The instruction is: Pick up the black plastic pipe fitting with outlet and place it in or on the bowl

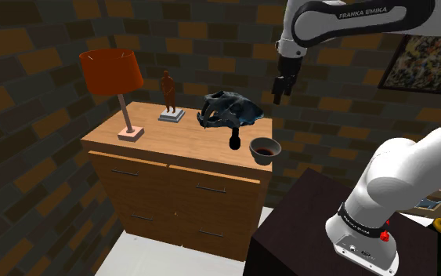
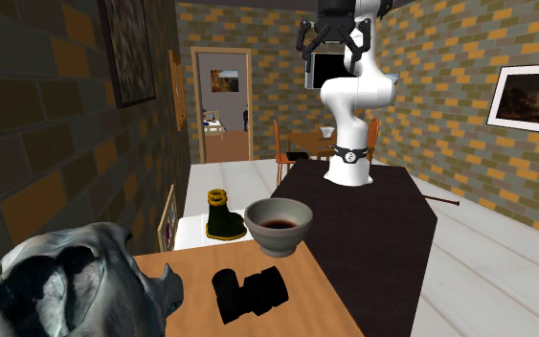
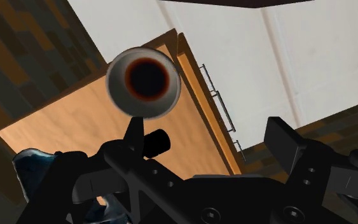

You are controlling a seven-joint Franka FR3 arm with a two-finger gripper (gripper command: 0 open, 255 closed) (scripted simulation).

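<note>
overhead, the gripper, fingers apart, high above bowl and pipe fitting

Wooden dresser bears lamp, statuette, skull, fitting, bowl

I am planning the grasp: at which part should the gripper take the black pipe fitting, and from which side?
Probably from straight above, closing across the main tube of the pipe fitting. It lies flat on the dresser top, its long sides free, while the skull and the bowl stand close by.
</note>
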